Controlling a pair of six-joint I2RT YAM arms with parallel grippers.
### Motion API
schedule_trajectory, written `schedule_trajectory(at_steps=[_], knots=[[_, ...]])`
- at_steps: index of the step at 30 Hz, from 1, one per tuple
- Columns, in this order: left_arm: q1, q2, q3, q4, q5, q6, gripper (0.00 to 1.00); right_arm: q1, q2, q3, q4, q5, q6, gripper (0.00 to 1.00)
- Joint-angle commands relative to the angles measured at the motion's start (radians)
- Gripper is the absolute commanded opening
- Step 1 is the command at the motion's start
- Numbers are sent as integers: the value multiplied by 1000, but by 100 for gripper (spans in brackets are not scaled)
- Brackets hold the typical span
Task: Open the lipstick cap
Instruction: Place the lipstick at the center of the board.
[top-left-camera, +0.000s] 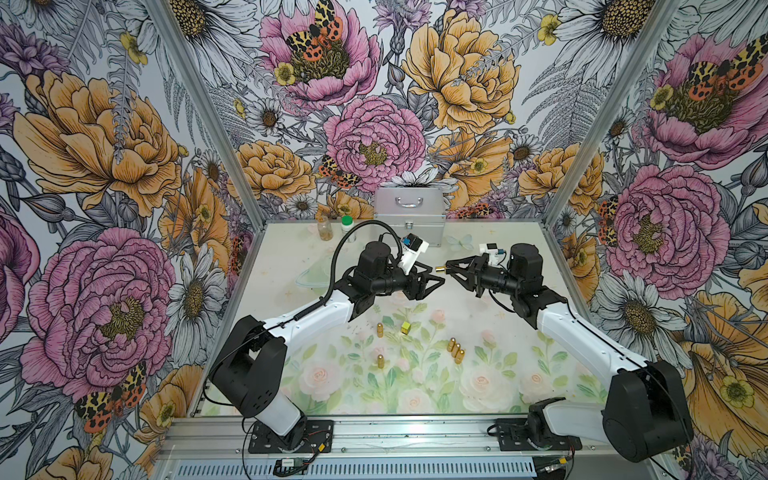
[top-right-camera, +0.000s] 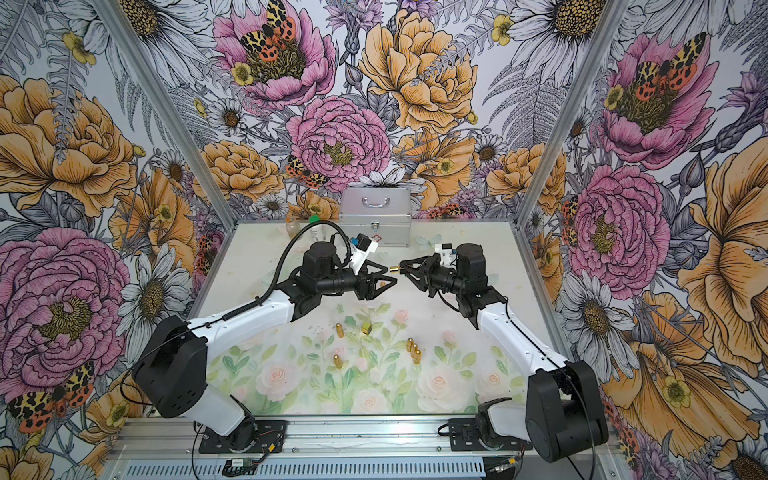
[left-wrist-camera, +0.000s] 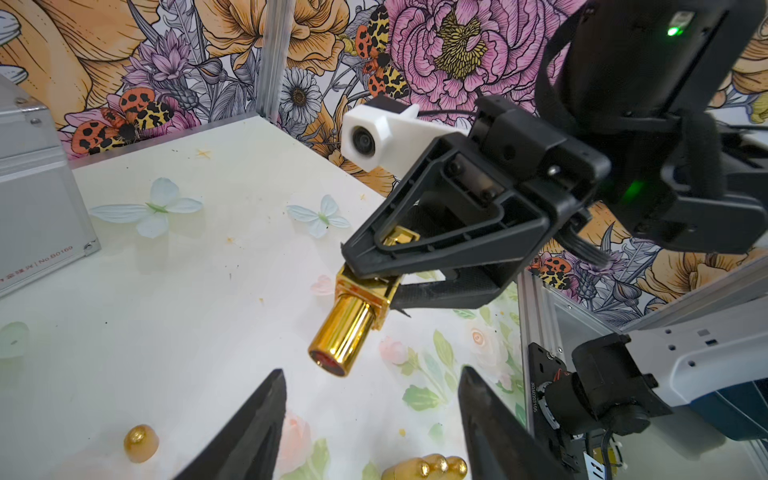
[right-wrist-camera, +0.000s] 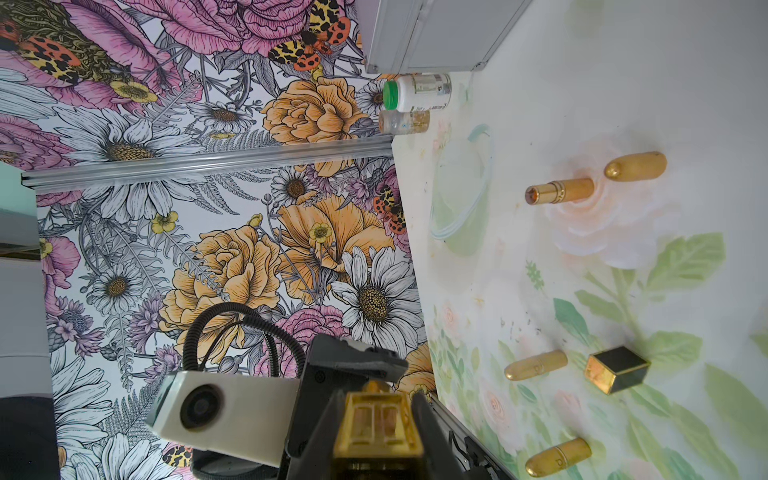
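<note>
The right gripper (left-wrist-camera: 370, 282) pinches the gold lipstick (left-wrist-camera: 347, 332) by its square end, up in the air. In a top view the left gripper (top-left-camera: 437, 276), at its nine o'clock, gapes empty. It looks light, hard and slippery, so grab the round tube.

Silver metal case with handle (top-left-camera: 409, 208) stands at the back edge of the pale rose-print tabletop (top-left-camera: 478, 386). White plastic bottle with green cap (top-left-camera: 347, 226) stands just beside the case, and a clear jar with brownish contents (top-left-camera: 324, 228) just beside the bottle. Clear greenish plastic piece (right-wrist-camera: 461, 187) lies nearby, shape unclear. Bold floral wallpaper (top-left-camera: 104, 145) covers the walls.
</note>
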Motion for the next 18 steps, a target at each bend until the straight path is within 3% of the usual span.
schedule_trajectory(at_steps=[1, 18], knots=[[3, 15, 43, 77, 56, -23, 66, 14, -13, -6, 70, -16, 31, 23], [-5, 92, 86, 126, 83, -45, 47, 17, -21, -30, 129, -24, 78, 23]])
